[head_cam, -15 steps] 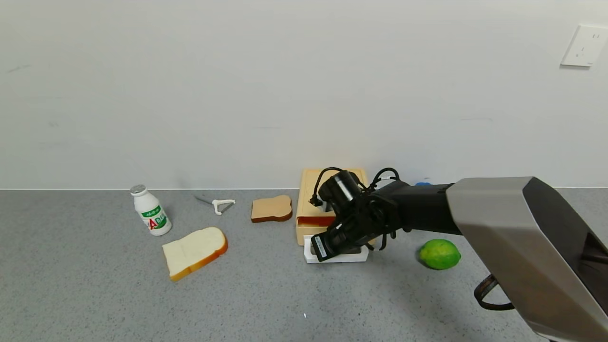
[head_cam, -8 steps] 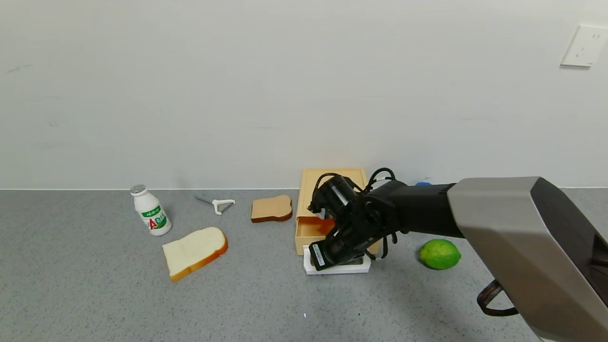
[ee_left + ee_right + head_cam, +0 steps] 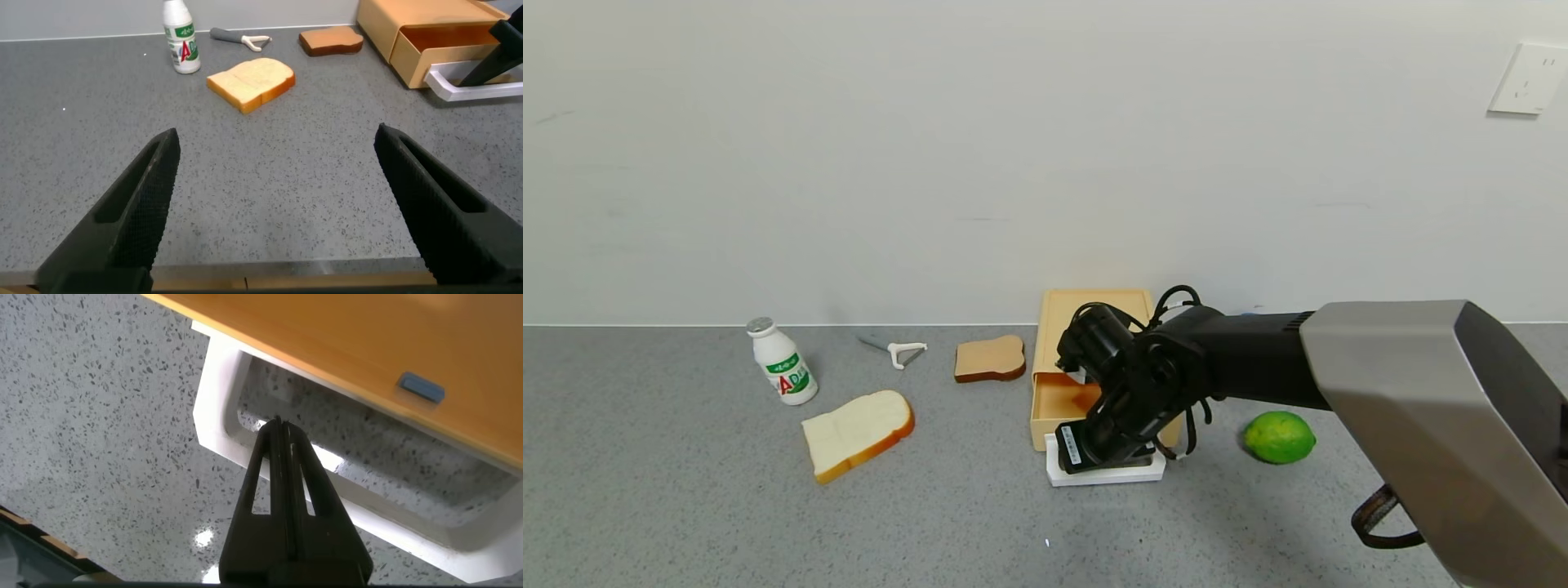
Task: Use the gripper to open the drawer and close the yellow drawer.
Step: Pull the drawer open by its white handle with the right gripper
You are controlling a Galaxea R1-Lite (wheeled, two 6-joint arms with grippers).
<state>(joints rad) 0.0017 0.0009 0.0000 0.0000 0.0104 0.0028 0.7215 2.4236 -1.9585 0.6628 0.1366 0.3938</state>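
Right gripper point(image 3: 278, 429) pressed tight together, tips poked down inside white loop handle point(image 3: 1104, 474) of yellow drawer point(image 3: 1058, 402). Not pinching handle, just hooked in it. Drawer pulled partway out of its box point(image 3: 1094, 306), near back wall, between brown toast slice point(image 3: 989, 358) and green lime point(image 3: 1278, 437). Left gripper point(image 3: 278, 204) spread wide, held well above grey table point(image 3: 686, 506), well apart from drawer, holds nothing.

The right claw point(image 3: 1107, 457) hides much of the drawer point(image 3: 1062, 400) front and white handle point(image 3: 1104, 474); bottle point(image 3: 782, 362) label print too small to read
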